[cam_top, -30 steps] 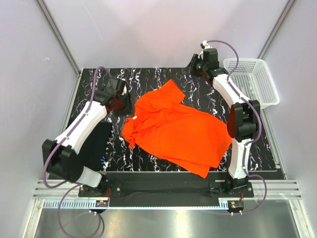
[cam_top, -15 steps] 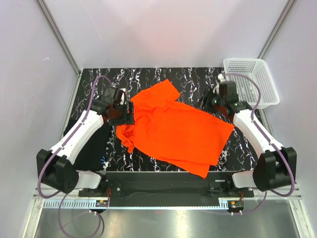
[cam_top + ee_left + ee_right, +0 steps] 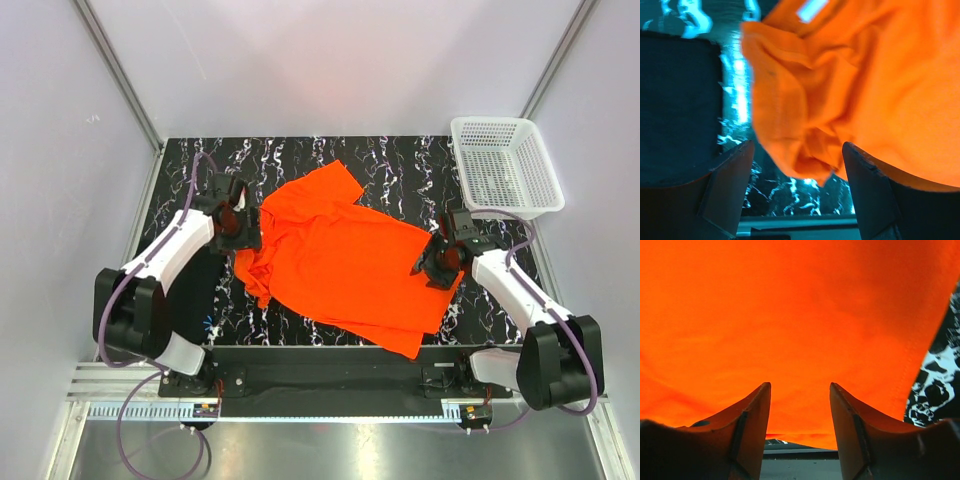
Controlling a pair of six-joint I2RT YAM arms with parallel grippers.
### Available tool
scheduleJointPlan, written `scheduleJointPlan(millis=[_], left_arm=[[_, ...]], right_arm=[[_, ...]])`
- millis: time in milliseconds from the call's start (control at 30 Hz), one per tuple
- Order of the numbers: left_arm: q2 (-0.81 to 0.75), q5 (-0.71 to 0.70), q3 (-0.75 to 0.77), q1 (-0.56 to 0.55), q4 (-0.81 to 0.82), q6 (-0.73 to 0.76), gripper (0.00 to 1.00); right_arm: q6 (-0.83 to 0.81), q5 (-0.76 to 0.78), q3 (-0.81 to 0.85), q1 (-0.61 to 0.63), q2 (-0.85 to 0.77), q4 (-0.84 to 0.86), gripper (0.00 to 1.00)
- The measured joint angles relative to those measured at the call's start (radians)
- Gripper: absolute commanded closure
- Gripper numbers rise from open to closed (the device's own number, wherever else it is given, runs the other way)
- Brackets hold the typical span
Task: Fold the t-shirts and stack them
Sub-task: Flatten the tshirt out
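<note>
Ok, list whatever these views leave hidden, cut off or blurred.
Black t-shirt: in the top view the left arm covers most of it; the left wrist view cuts it off at the edge.
Orange t-shirt: its bunched left end is blurred in the left wrist view, so sleeve and collar cannot be told apart.
Right gripper: cloth fills the right wrist view; whether the fingers touch it cannot be told.

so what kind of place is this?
Likely a lab robot cell: plain panel walls on aluminium framing, a marbled mat as worktop, a left arm and right arm bolted to a base plate.
</note>
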Motion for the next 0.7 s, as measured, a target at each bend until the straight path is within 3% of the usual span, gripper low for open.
scheduleJointPlan(millis=[133, 267, 367, 400, 467, 500, 700], left_arm=[[0.039, 0.005, -0.02, 0.039, 0.025, 0.016, 0.23], [0.102, 0.035, -0.031, 0.044, 0.055, 0.027, 0.35], [0.113, 0.062, -0.055, 0.044, 0.074, 0.029, 0.6], [0.113, 0.069, -0.058, 0.044, 0.075, 0.031, 0.74], [0.113, 0.084, -0.059, 0.044, 0.083, 0.035, 0.86], [0.111, 0.089, -0.06, 0.044, 0.086, 0.035, 0.98], [-0.018, 0.101, -0.126, 0.045, 0.098, 0.026, 1.0]], right_arm=[[0.027, 0.021, -0.056, -0.018, 0.01, -0.02, 0.39], [0.027, 0.023, -0.072, -0.026, 0.083, -0.018, 0.42], [0.024, 0.034, -0.072, -0.026, 0.129, -0.004, 0.48], [0.024, 0.04, -0.072, -0.026, 0.144, 0.002, 0.52], [0.024, 0.048, -0.072, -0.026, 0.173, 0.016, 0.56], [0.024, 0.05, -0.071, -0.026, 0.192, 0.025, 0.58], [0.042, 0.075, -0.044, -0.027, 0.23, 0.045, 0.86]])
